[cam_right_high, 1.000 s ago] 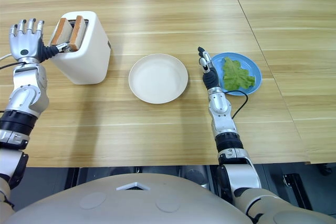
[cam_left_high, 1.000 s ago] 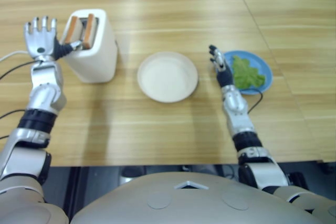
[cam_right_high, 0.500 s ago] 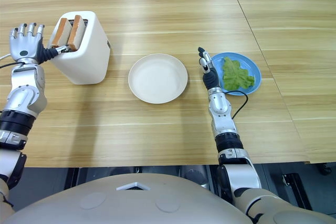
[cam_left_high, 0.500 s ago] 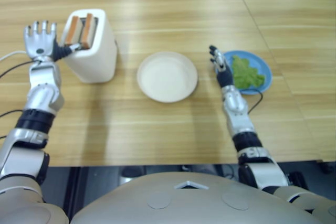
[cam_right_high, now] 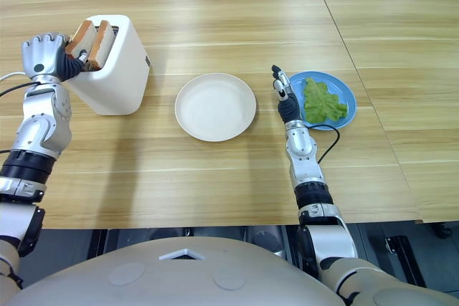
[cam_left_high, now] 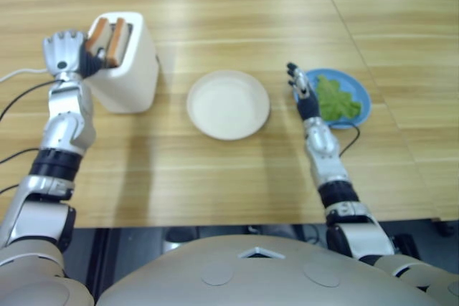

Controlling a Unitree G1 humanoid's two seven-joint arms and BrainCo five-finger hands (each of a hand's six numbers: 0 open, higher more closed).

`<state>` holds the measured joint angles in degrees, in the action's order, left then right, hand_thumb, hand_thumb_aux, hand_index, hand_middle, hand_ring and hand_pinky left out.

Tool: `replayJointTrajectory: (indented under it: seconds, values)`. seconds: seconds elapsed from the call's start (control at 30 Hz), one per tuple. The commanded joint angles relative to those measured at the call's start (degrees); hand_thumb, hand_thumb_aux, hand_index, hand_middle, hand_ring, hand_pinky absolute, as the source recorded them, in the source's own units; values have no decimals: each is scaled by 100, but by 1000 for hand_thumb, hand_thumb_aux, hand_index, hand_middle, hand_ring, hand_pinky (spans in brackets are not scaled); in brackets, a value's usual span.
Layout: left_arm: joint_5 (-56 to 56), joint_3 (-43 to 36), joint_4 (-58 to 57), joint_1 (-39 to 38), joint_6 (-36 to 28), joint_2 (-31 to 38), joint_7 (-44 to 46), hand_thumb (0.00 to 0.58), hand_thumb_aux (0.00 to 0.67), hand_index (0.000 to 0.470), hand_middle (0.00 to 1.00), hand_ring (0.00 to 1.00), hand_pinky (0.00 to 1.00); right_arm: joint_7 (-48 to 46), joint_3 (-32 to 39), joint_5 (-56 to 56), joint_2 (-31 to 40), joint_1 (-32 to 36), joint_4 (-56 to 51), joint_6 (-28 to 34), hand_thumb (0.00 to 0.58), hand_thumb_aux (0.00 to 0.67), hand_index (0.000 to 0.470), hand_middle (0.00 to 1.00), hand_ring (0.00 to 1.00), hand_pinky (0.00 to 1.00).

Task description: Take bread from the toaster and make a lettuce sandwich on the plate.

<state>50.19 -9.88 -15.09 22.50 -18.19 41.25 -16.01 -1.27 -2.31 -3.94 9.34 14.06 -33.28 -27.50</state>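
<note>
At the far left, the left hand (cam_right_high: 44,54) was raised against the top left edge of the toaster (cam_right_high: 118,77), its fingers clenched around the outer bread slice (cam_right_high: 77,38), which stood out of the slot nearest the hand. The second slice (cam_right_high: 101,41) stood upright in the slot just beyond it, on the side away from the hand. To the right of that hand, past the toaster and well apart from both hands, the white plate (cam_right_high: 215,107) lay bare on the table (cam_right_high: 215,5). Further right, the right hand (cam_right_high: 282,91) stood on its edge with its fingers straight and released, grasping nothing. Just beside it on its right lay the blue plate (cam_right_high: 347,99), and on it the lettuce leaf (cam_right_high: 321,103), near the hand's fingers but apart from them.
</note>
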Motion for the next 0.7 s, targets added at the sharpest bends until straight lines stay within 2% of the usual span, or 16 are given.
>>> replayJointTrajectory:
  seconds: [0.03, 0.13, 0.23, 0.37, 0.5, 0.63, 0.7]
  values:
    - [9, 261, 566, -132, 117, -48, -376, 580, 670, 460, 1000, 1000, 1000, 18, -23, 2, 10, -36, -56, 34, 0, 0, 0, 0, 0, 0]
    - [-48, 636, 1028, -250, 195, -52, -775, 580, 670, 460, 1000, 1000, 1000, 30, -13, -9, 0, -38, -72, 39, 0, 0, 0, 0, 0, 0]
    - [-340, 1336, 1816, -451, 433, -149, -1256, 580, 670, 460, 1000, 1000, 1000, 39, -1, -17, -14, -35, -89, 46, 0, 0, 0, 0, 0, 0]
    - [-1372, 2193, 2772, -559, 1268, -442, -1325, 580, 670, 460, 1000, 1000, 1000, 48, 7, -17, -36, -31, -113, 49, 0, 0, 0, 0, 0, 0]
    - [-2375, 1815, 2947, -356, 2071, -838, -552, 580, 670, 460, 1000, 1000, 1000, 58, 3, -9, -47, -7, -151, 42, 0, 0, 0, 0, 0, 0]
    - [-3674, 1049, 2234, -100, 2452, -1586, 871, 580, 670, 460, 1000, 1000, 1000, 77, -68, 37, -8, 16, -132, 50, 0, 0, 0, 0, 0, 0]
    - [-4156, 928, 1738, -97, 2791, -1929, 1269, 580, 670, 460, 1000, 1000, 1000, 76, -120, 71, 34, 22, -120, 56, 0, 0, 0, 0, 0, 0]
